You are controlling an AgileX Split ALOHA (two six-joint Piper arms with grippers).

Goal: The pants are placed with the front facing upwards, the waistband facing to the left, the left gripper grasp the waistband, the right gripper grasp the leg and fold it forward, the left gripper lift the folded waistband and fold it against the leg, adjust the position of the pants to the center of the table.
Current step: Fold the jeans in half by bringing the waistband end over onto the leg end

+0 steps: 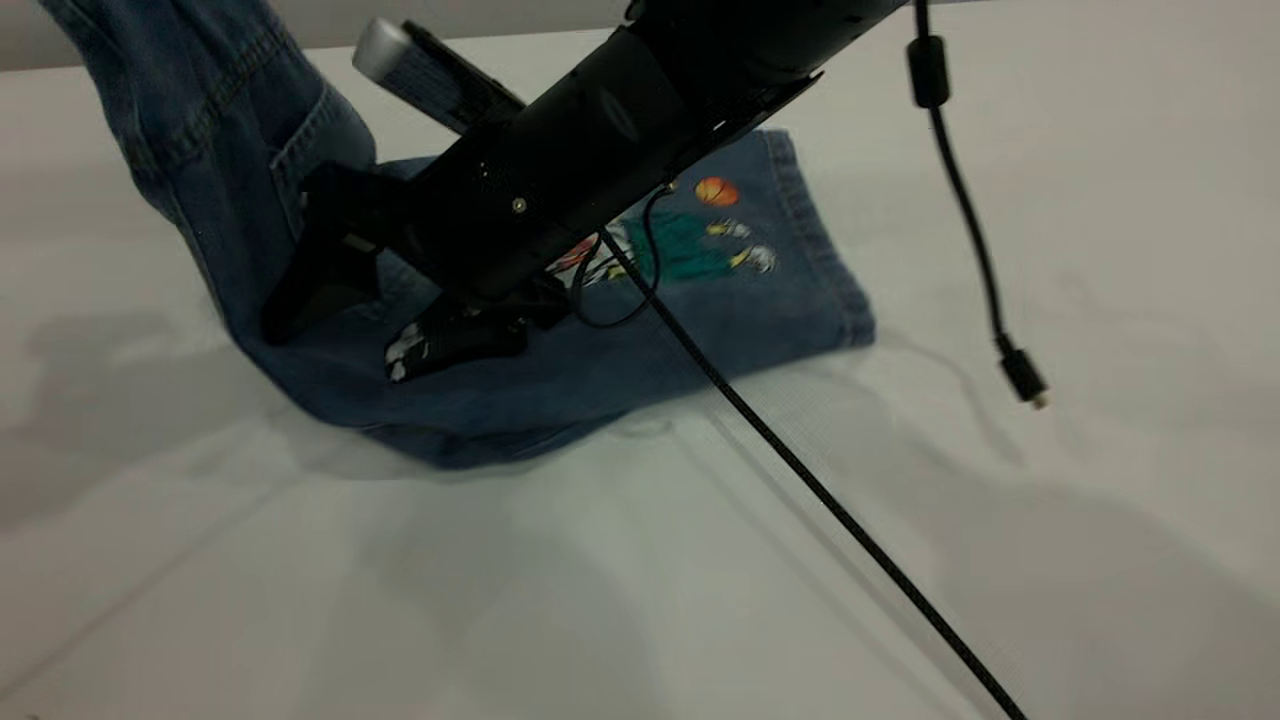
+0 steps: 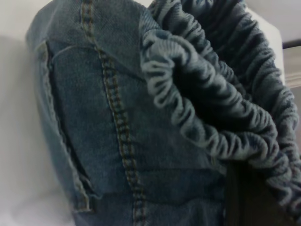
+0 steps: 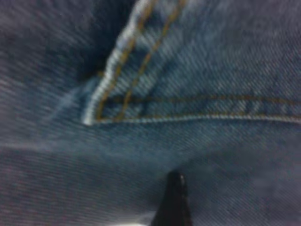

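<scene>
The ruched waistband [image 2: 207, 108] is being held up far left, left jaws hidden; the right gripper's [image 1: 345, 325] jaws are being closed on the flat, right-pointing denim leg [image 1: 760, 300].

One pair of denim pants [image 1: 560, 380] lies on one white counter [image 1: 1050, 560], at the upper left of the exterior frame. One cartoon print [image 1: 700, 245] shows on its leg [image 1: 760, 300], with one orange basketball [image 1: 716, 190] in it. One patch pocket [image 1: 325, 140] shows on the raised part. One ruched waistband [image 2: 211, 103] fills the left wrist frame. One black robot hand [image 1: 395, 320] rests on the denim, with two fingers [image 1: 310, 290] spread. Two cables show: one braided [image 1: 800, 470], one loose with a plug [image 1: 1022, 375].
</scene>
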